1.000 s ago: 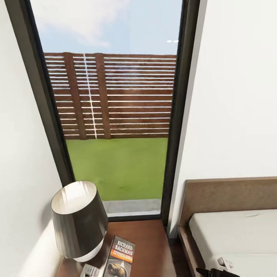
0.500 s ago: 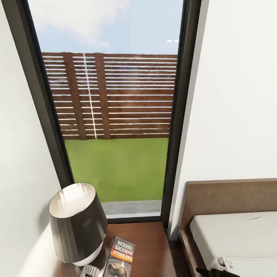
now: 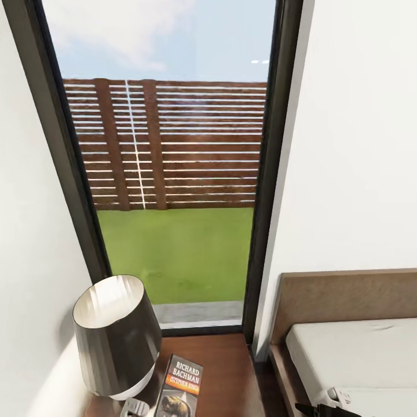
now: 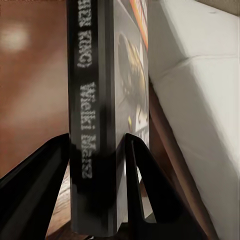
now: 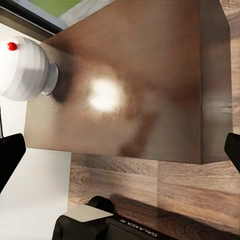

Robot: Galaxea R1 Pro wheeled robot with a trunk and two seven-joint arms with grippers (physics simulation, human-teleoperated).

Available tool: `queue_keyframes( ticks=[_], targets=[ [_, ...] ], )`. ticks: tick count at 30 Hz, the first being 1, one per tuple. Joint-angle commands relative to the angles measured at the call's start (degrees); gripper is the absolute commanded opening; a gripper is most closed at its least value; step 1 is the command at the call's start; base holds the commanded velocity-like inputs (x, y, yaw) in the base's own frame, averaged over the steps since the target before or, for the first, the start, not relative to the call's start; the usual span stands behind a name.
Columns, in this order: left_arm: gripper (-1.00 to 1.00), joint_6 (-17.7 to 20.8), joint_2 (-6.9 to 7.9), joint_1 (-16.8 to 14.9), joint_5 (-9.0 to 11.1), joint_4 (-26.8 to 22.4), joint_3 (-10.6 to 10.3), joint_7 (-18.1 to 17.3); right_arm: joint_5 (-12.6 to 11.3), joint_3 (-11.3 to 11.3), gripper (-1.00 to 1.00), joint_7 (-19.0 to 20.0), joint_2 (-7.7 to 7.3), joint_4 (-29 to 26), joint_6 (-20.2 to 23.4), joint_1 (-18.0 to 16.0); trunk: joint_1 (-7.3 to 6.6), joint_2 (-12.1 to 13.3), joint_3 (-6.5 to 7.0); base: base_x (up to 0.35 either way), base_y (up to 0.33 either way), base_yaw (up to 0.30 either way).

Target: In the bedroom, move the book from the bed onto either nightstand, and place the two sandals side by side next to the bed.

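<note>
The book [image 3: 180,387] is over the nightstand [image 3: 226,370], near the bottom of the head view, just right of a lamp [image 3: 116,336] with a dark shade. In the left wrist view the left gripper [image 4: 97,165] is clamped on the book [image 4: 97,125] — a black finger [image 4: 35,185] on either side, the spine facing the camera and the cover turned toward the white mattress of the bed [image 4: 200,100]. The bed [image 3: 353,347] lies to the right of the nightstand, its brown headboard against the white wall. Behind the nightstand, a tall black-framed window [image 3: 174,174] shows a slatted fence and grass. The right gripper [image 5: 120,150] is spread wide, grasping nothing — below it are the nightstand [image 5: 140,85] top, the lamp's white base [image 5: 25,70] and plank floor [image 5: 165,190].
</note>
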Motion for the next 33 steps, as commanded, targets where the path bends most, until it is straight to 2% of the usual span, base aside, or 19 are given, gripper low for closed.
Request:
queue_keyframes(
  ticks=[1,4,8,10,13,14,18,21,23,26,33],
  targets=[
    [-1.00,0.49,0.08,-0.04,0.31,-0.04,0.12,-0.47,-0.58,0.35,1.00,0.17,-0.02,-0.04,0.55,-0.03,0.00,-0.04,-0.07,0.000,0.000,0.000],
    [-1.00,0.66,0.33,-0.12,0.35,-0.35,0.14,-2.91,-0.56,0.35,1.00,0.12,-0.02,-0.02,0.53,-0.02,0.00,-0.04,-0.07,0.000,0.000,0.000],
    [-1.00,1.88,0.40,-0.69,0.77,-0.44,0.20,-8.72,-0.54,0.35,1.00,-0.01,-0.02,-0.02,0.50,-0.02,0.00,-0.04,-0.07,0.000,0.000,0.000],
    [-1.00,4.43,0.34,-0.88,2.66,-1.18,0.21,-11.87,-0.54,0.35,1.00,-0.02,-0.02,-0.01,0.52,-0.02,0.00,-0.04,-0.07,0.000,0.000,0.000],
    [-1.00,6.29,0.15,-0.98,6.75,-3.11,0.21,-13.26,-0.54,0.35,1.00,-0.03,-0.02,-0.01,0.49,-0.02,0.00,-0.04,-0.07,0.000,0.000,0.000],
    [-1.00,6.64,0.09,-1.00,8.76,-3.66,0.21,-13.49,-0.54,0.35,1.00,-0.03,-0.02,-0.01,0.49,-0.02,0.00,-0.04,-0.07,0.000,0.000,0.000],
    [-1.00,6.93,-0.08,-1.07,12.87,-5.17,0.21,-13.66,-0.55,0.35,1.00,0.04,-0.02,-0.02,0.51,-0.02,0.00,-0.04,-0.07,0.000,0.000,0.000],
    [-1.00,7.00,-0.96,-1.10,17.76,-6.83,0.21,-13.64,-0.54,0.35,1.00,0.04,-0.02,-0.03,0.50,-0.02,0.00,-0.04,-0.07,0.000,0.000,0.000],
    [-1.00,7.00,-2.13,-1.10,20.39,-7.13,0.18,-13.55,-0.54,0.35,1.00,0.07,-0.02,-0.04,0.49,-0.02,0.00,-0.04,-0.07,0.000,0.000,0.000],
    [-1.00,6.95,-3.67,-1.10,22.14,-6.96,0.12,-12.95,-0.54,0.35,1.00,0.12,-0.02,-0.02,0.49,-0.03,0.00,-0.04,-0.07,0.000,0.000,0.000],
    [-1.00,6.96,-4.29,-1.10,22.99,-6.68,0.13,-7.92,-0.55,0.35,1.00,0.14,-0.02,-0.04,0.49,-0.02,0.00,-0.04,-0.07,0.000,0.000,0.000]
  ],
)
